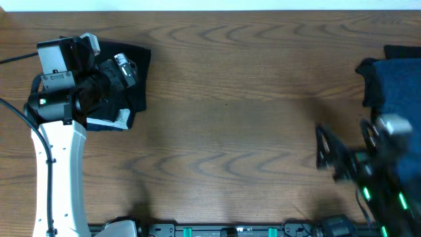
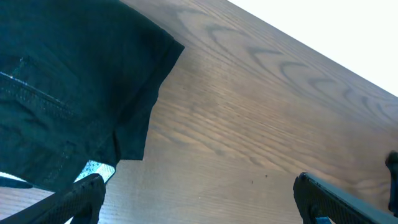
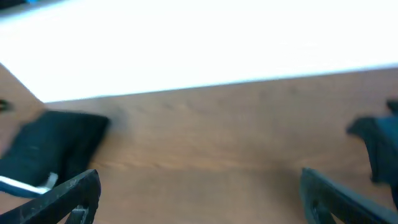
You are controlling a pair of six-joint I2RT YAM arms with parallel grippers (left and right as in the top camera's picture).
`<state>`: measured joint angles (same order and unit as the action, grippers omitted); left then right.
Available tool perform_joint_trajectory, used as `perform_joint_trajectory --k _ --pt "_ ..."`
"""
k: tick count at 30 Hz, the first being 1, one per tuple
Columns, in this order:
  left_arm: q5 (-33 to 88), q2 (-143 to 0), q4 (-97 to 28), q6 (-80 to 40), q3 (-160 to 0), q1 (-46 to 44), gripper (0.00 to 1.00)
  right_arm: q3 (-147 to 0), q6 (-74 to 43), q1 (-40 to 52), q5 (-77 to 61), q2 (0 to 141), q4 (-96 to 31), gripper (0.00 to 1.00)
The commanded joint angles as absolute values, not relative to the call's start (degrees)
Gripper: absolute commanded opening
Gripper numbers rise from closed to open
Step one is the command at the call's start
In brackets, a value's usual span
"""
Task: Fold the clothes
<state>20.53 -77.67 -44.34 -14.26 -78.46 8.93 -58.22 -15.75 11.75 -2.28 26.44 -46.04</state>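
Note:
A folded black garment (image 1: 135, 66) lies at the table's far left, with a pale label (image 1: 122, 118) at its front edge. My left gripper (image 1: 131, 89) hovers over it, open and empty. In the left wrist view the garment (image 2: 68, 81) fills the upper left, and the open jaws (image 2: 199, 208) span bare wood beside it. A dark navy garment (image 1: 401, 85) lies bunched at the far right. My right gripper (image 1: 327, 153) is open and empty, in front and left of it. The blurred right wrist view shows open jaws (image 3: 199, 199), the black garment (image 3: 56, 140) and the navy one (image 3: 379, 146).
The wooden table (image 1: 230, 118) stretches between the two garments. A white wall or surface borders the table's far edge (image 1: 263, 5). The arm bases stand along the front edge (image 1: 230, 230).

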Motion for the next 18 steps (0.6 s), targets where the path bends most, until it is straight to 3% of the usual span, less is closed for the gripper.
perform_joint_trajectory --k 1,11,18 --pt "20.1 -77.9 -44.3 -13.3 -78.5 8.9 0.98 -58.3 -15.6 12.8 -1.5 19.6 -48.2 0.99" --pt "20.1 -77.9 -44.3 -13.3 -78.5 8.9 0.98 -51.1 -15.6 12.4 -0.1 7.4 -51.8 0.99" --pt "20.1 -77.9 -44.3 -13.3 -78.5 8.9 0.98 -37.1 -15.6 8.9 0.0 1.0 -41.6 0.99"
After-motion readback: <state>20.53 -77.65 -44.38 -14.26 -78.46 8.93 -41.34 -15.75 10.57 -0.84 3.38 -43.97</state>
